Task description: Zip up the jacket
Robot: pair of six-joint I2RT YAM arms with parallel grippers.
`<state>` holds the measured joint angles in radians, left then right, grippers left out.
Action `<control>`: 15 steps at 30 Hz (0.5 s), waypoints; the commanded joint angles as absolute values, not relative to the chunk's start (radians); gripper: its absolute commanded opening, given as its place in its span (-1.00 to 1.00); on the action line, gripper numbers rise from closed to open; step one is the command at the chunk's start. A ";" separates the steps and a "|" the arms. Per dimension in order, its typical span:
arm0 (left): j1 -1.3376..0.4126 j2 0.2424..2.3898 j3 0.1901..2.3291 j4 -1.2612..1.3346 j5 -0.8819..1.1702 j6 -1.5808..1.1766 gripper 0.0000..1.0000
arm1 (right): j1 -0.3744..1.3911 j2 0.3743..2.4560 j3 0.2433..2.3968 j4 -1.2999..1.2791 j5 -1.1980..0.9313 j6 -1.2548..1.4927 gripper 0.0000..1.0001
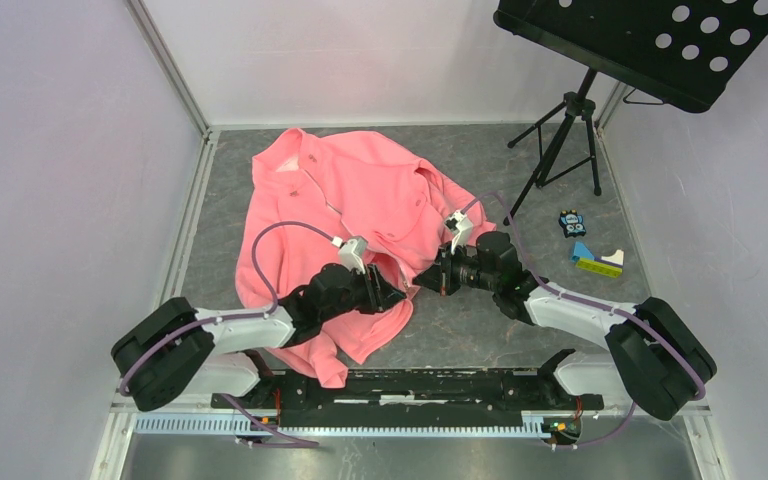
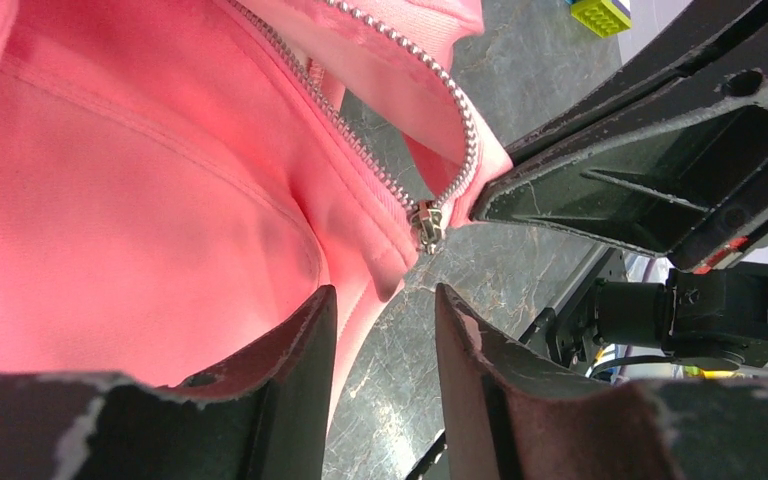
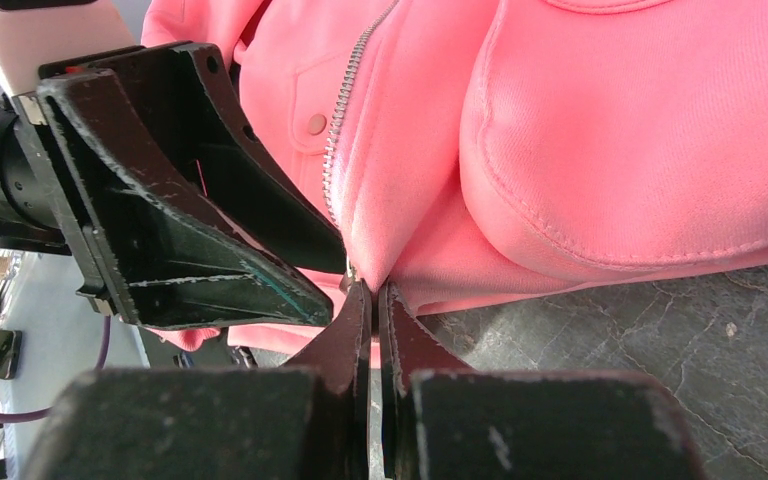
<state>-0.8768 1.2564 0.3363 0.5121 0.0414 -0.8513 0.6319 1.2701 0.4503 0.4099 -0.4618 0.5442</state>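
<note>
Coral-pink jacket [image 1: 345, 215] rumpled on grey table, pale zipper [image 2: 380, 170] open, slider at hem

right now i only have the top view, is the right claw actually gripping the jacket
observer: yes, the right wrist view shows the right claw pinched shut on the jacket hem at the zipper's bottom end.
operator: and the left claw
observer: the left claw is open, with bare table showing between its fingers.
operator: where's the slider
observer: the slider sits at the bottom, just ahead of the left claw, with the teeth split apart above it.
</note>
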 commanded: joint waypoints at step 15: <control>-0.868 1.370 0.393 0.598 0.088 -0.787 -0.95 | 0.619 1.250 0.530 0.323 -0.425 0.346 -0.46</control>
